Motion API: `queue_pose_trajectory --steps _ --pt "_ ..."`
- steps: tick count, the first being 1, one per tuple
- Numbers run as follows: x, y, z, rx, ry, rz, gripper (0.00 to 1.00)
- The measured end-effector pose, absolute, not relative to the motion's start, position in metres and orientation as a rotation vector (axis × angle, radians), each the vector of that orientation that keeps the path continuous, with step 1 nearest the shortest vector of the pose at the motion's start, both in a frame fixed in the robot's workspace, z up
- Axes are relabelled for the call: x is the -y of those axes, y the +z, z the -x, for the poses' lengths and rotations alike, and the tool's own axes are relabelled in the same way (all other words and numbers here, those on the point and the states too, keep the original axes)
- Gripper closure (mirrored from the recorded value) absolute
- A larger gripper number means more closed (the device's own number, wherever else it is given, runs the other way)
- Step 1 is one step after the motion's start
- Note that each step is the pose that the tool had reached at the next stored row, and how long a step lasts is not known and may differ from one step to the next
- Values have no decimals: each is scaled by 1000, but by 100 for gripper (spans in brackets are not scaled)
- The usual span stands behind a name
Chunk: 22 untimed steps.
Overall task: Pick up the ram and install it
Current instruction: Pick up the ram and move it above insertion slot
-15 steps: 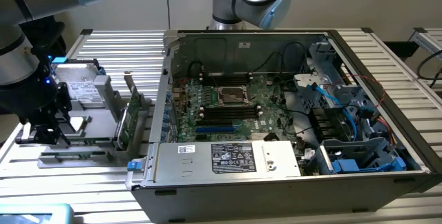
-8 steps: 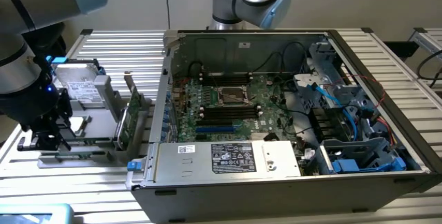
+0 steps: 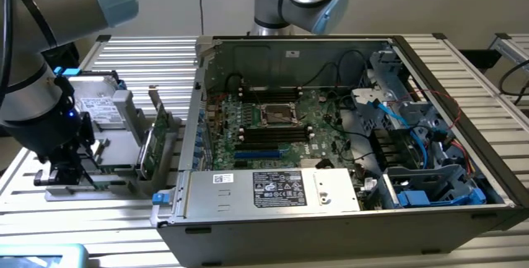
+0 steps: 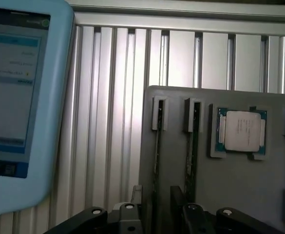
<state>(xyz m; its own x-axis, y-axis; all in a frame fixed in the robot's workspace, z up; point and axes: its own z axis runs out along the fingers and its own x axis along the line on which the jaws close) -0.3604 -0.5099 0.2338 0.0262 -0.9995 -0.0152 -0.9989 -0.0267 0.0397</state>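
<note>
Two thin green sticks stand on edge in slots of a grey holder [image 4: 230,195]. The ram [image 4: 156,146] is the one that runs down between my fingertips. My gripper [image 4: 157,209] hangs directly over its near end, open, with one dark finger [image 4: 135,197] on each side and a gap to the stick. The second stick [image 4: 191,146] stands parallel beside it. In the exterior view my gripper [image 3: 64,172] is low over the holder [image 3: 91,187], on the exterior view's left of the open computer case [image 3: 331,218]. Black memory slots [image 3: 277,133] lie on the motherboard inside the case.
A processor chip [image 4: 241,130] sits in a pocket of the holder beside the sticks. A taller green expansion card [image 3: 161,135] stands in the holder, at its side toward the case. A light-blue tablet with a lit screen [image 4: 20,97] lies on the ribbed aluminium table [image 4: 113,122].
</note>
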Motion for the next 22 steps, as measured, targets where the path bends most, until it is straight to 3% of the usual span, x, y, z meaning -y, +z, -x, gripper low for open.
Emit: queue_pose_trajectory --steps 22 --pt "507 203 360 2179 -62 -2238 64"
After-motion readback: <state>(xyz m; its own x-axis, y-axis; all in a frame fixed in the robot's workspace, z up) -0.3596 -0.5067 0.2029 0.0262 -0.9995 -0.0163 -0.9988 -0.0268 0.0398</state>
